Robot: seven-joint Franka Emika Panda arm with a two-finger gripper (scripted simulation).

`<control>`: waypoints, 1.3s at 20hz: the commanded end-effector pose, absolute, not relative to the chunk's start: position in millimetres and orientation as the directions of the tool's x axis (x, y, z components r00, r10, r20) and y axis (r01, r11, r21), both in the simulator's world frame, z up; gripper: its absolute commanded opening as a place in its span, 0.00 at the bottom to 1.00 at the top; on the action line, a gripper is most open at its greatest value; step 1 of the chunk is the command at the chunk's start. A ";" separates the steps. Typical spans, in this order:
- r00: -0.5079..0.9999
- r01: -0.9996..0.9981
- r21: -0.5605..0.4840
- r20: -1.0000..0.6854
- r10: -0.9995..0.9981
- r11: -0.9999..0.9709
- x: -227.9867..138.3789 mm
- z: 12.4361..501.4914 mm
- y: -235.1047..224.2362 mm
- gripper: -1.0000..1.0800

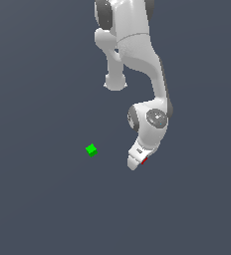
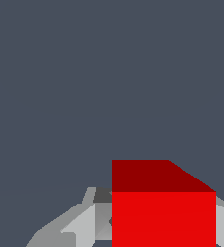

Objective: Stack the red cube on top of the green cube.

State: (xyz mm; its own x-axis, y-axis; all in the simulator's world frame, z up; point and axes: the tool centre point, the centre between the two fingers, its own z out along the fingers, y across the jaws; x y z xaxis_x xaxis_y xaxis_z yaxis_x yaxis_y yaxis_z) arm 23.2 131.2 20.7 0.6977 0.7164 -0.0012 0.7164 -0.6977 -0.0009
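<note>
Exterior view: gripper (image 1: 136,160) at lower centre-right, a sliver of red cube (image 1: 144,160) peeking from it; green cube (image 1: 91,149) well apart, centre-left. Wrist view: red cube (image 2: 163,212) clamped between the fingers (image 2: 75,224). It looks light, rigid, best held on flat opposite faces.

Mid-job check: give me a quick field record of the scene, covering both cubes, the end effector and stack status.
red cube: between the end effector's fingers in the wrist view; only a red sliver shows in the exterior view
green cube: alone on the grey floor, toward the exterior view's left of the end effector
end effector: tip pointing down, fingers flanking the red cube
contact between cubes: none, clearly apart
lifted or on the floor: cannot tell
stack status: not yet done
</note>
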 end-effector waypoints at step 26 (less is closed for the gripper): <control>0.698 0.716 0.001 0.001 0.716 -0.698 22.8 117.7 127.5 0.00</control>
